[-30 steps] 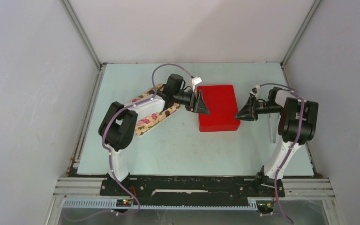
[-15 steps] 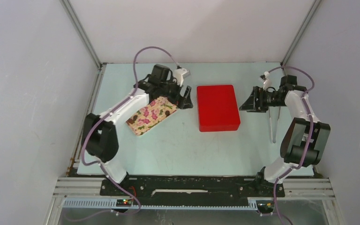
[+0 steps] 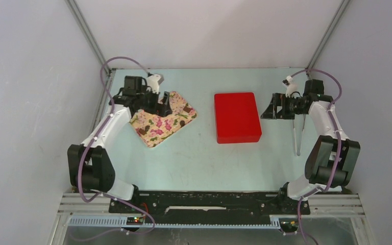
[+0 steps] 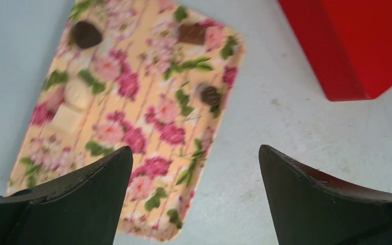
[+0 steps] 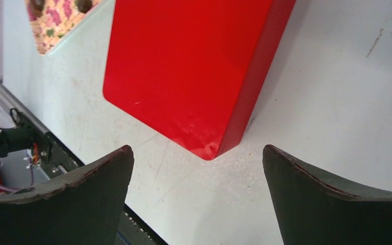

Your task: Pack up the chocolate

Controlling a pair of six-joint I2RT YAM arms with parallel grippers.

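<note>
The chocolate lies loose on a floral tray (image 4: pixel 132 127): dark pieces (image 4: pixel 86 34) (image 4: pixel 210 95) and pale pieces (image 4: pixel 76 94). From above, the tray (image 3: pixel 155 127) sits left of a closed red box (image 3: pixel 237 117). My left gripper (image 3: pixel 164 105) hovers over the tray's far side, open and empty. In the left wrist view the left gripper (image 4: pixel 194 153) spans the tray's near edge and bare table. My right gripper (image 3: pixel 267 110) stands open and empty just right of the box. The right wrist view shows the right gripper (image 5: pixel 196 153) facing the red box (image 5: pixel 189 66) corner.
A pair of thin metal tongs (image 3: pixel 296 135) lies on the table right of the box, under the right arm. White walls close in the table on three sides. A black rail (image 5: pixel 35 140) runs along the near edge.
Both arms have drawn back from the red box, the left swinging left over the tray, the right pulling to the right. Both grippers have opened wider.
</note>
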